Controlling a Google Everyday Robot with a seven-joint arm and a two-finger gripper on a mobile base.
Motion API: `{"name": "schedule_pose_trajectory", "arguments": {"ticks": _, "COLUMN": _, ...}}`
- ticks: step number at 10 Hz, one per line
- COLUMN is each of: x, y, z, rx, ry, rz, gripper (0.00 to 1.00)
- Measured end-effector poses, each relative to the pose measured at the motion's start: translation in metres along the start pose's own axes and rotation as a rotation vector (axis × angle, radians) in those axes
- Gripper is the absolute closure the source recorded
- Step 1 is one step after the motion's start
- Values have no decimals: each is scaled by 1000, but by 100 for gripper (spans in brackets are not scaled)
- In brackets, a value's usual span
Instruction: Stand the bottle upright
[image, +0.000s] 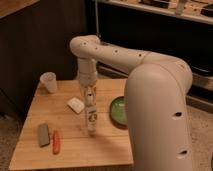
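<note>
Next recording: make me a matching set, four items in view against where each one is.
Things: 1 cup; 2 bottle; 3 green plate; 4 orange stick.
Places: A front left, beside the grey block; B far left corner; C upright in the gripper, over the middle of the table; D right side, partly behind the arm.
Pairs: 1-B; 2-C; 3-D; 4-A.

Dim warm light, gripper (89, 95) holding bottle (92, 119)

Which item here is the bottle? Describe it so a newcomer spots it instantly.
Over the wooden table, look near the middle, in the gripper. The bottle is held there upright: slim and pale with a dark-marked label, far narrower than the white cup at the back left corner, taller than the flat white object beside it.
</note>
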Motion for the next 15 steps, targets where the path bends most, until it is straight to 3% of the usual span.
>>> {"name": "schedule_pose_trajectory", "arguments": {"ticks": 7, "x": 10, "y": -3, "z": -3, "rx": -41, "ry": 83, "rz": -32, "gripper": 82}}
{"name": "schedule_pose_trajectory", "arguments": {"ticks": 15, "x": 29, "y": 18, "z": -3, "rx": -75, "ry": 191, "rz": -54, "gripper": 82}}
